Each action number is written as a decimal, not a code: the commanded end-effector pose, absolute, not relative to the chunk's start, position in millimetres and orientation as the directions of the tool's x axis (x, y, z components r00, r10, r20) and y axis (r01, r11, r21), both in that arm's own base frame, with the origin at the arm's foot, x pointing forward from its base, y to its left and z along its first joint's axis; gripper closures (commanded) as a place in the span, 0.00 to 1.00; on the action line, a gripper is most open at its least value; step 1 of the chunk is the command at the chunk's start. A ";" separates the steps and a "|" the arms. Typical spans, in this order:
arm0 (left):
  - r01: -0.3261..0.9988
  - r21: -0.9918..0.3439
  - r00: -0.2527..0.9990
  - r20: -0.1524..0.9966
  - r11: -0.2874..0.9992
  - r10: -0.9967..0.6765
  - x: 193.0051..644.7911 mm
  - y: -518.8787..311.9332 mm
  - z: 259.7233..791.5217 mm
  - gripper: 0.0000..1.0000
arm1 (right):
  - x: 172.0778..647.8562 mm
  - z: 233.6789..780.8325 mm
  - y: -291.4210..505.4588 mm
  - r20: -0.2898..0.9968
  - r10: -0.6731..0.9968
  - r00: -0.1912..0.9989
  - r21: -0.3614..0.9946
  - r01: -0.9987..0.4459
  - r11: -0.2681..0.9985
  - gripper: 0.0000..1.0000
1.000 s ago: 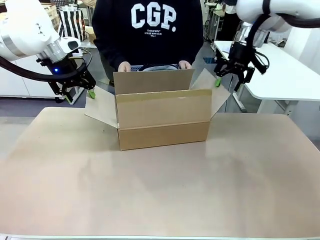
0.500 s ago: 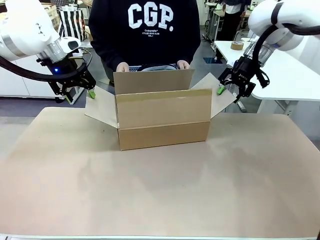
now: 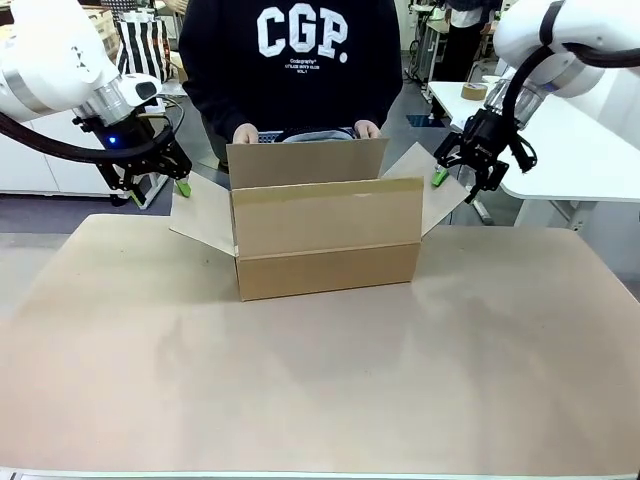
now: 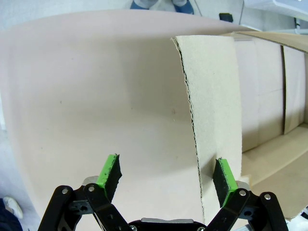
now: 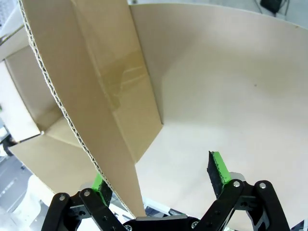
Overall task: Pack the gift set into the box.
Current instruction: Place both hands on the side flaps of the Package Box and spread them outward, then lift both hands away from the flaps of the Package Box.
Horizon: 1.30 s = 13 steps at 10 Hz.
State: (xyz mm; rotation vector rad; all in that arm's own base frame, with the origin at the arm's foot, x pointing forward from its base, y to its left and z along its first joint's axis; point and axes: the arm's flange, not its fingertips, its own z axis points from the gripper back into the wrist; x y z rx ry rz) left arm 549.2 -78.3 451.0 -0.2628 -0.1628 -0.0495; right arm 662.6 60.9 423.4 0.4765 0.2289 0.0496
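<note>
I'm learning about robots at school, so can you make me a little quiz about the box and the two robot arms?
1. True or false: the left gripper is clamped shut on the cardboard box's side flap.
2. Where are the person's hands? A) at the top edge of the box's far flap; B) flat on the table; C) in pockets.
3. Fill in: the right gripper has its jaws ___.

Key: 1 false, its jaws are open around the flap's edge; 2 A; 3 open.
</note>
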 end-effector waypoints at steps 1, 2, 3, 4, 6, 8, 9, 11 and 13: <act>0.054 -0.240 0.986 0.167 0.969 -0.013 548.8 -79.5 453.6 0.00 | 662.5 426.2 59.9 -0.202 0.098 0.975 0.439 0.001 0.899 0.00; 0.054 -0.240 0.986 0.167 0.969 -0.013 548.8 -79.5 453.6 0.00 | 662.5 426.2 59.9 -0.202 0.098 0.975 0.439 0.001 0.899 0.00; 0.054 -0.240 0.986 0.167 0.969 -0.013 548.8 -79.5 453.6 0.00 | 662.5 426.2 59.9 -0.202 0.098 0.975 0.439 0.001 0.899 0.00; 0.054 -0.240 0.986 0.167 0.969 -0.013 548.8 -79.5 453.6 0.00 | 662.5 426.2 59.9 -0.202 0.098 0.975 0.439 0.001 0.899 0.00; 0.054 -0.240 0.986 0.167 0.969 -0.013 548.8 -79.5 453.6 0.00 | 662.5 426.2 59.9 -0.202 0.098 0.975 0.439 0.001 0.899 0.00; 0.054 -0.240 0.986 0.167 0.969 -0.013 548.8 -79.5 453.6 0.00 | 662.5 426.2 59.9 -0.202 0.098 0.975 0.439 0.001 0.899 0.00; 0.054 -0.240 0.986 0.167 0.969 -0.013 548.8 -79.5 453.6 0.00 | 662.5 426.2 59.9 -0.202 0.098 0.975 0.439 0.001 0.899 0.00; 0.054 -0.240 0.986 0.167 0.969 -0.013 548.8 -79.5 453.6 0.00 | 662.5 426.2 59.9 -0.202 0.098 0.975 0.439 0.001 0.899 0.00; 0.054 -0.240 0.986 0.167 0.969 -0.013 548.8 -79.5 453.6 0.00 | 662.5 426.2 59.9 -0.202 0.098 0.975 0.439 0.001 0.899 0.00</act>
